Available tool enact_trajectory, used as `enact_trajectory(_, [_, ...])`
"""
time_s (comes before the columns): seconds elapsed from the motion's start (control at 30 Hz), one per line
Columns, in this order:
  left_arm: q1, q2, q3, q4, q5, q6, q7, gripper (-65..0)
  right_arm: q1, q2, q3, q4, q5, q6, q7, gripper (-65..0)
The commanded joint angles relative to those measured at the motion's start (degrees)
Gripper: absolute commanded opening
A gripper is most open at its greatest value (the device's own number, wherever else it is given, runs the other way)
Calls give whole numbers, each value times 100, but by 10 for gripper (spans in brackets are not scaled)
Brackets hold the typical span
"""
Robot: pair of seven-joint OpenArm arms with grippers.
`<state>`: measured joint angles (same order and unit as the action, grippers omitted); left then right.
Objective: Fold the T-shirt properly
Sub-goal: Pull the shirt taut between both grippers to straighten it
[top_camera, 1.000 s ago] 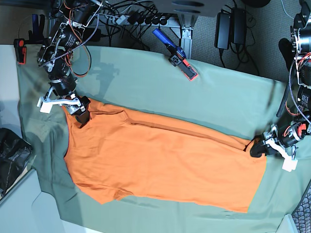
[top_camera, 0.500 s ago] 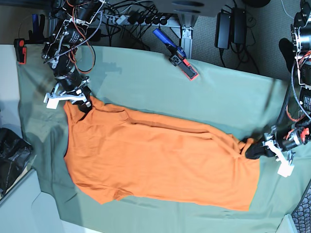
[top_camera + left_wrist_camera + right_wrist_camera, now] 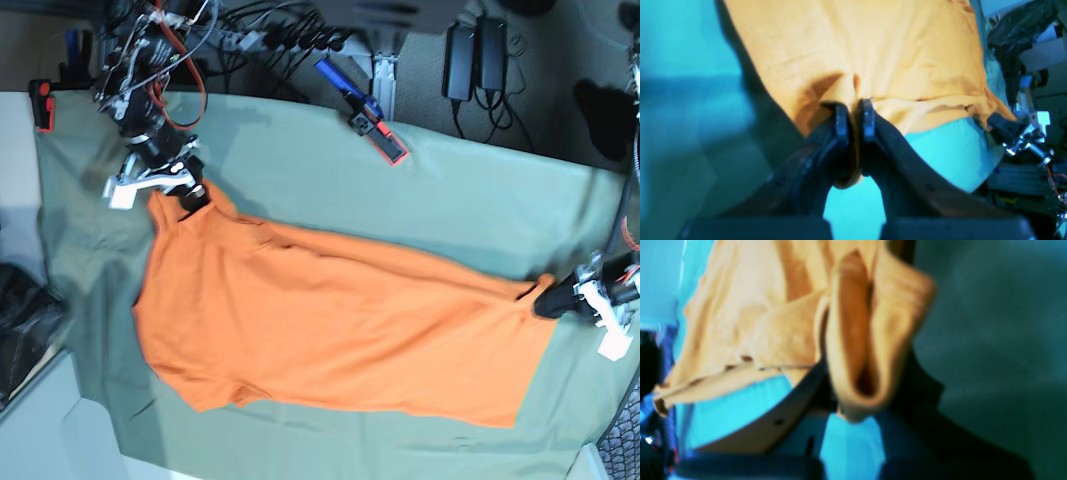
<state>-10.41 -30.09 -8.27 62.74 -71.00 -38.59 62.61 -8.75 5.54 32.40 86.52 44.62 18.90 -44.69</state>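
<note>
Base view, one item of work: T-shirt (image 3: pixel 330 320), plain orange, spread lengthwise across a green sheet (image 3: pixel 470 200) that covers the tabletop, with one short sleeve lying toward the near edge.

My right end effector (image 3: pixel 190 193): clamped on the shirt's far corner at the picture's left; the right wrist view shows a thick fold of orange cloth (image 3: pixel 860 340) bunched between its two halves (blurred, so I cannot tell which seam it is).

My left end effector (image 3: pixel 553 300): pinched tight on the opposite end of the shirt, at the picture's right. In the left wrist view the two dark fingertips (image 3: pixel 841 121) stand nearly together with a thin ridge of orange cloth caught between them.

Other articles: a blue and red clamp (image 3: pixel 362 112) on the sheet's far edge; cables and power bricks (image 3: pixel 476 50) beyond it.
</note>
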Motion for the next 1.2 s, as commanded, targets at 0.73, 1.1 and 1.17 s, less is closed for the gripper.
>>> enact_trajectory(0.73, [1095,-809,-33,481,-1375,-141,708,-650,-1220,903,15,863,87,562,-79,-650])
enact_trajectory(1.1, [1685,-835,-205,1180,-1364,-141,752,-650,-1491,905,26,870,85,562,-105,-650])
enact_trajectory(1.17, [1753,-835,-291,1189,-1366,-141,750,-650,-1569,905,26,874,87,560,-116,-650])
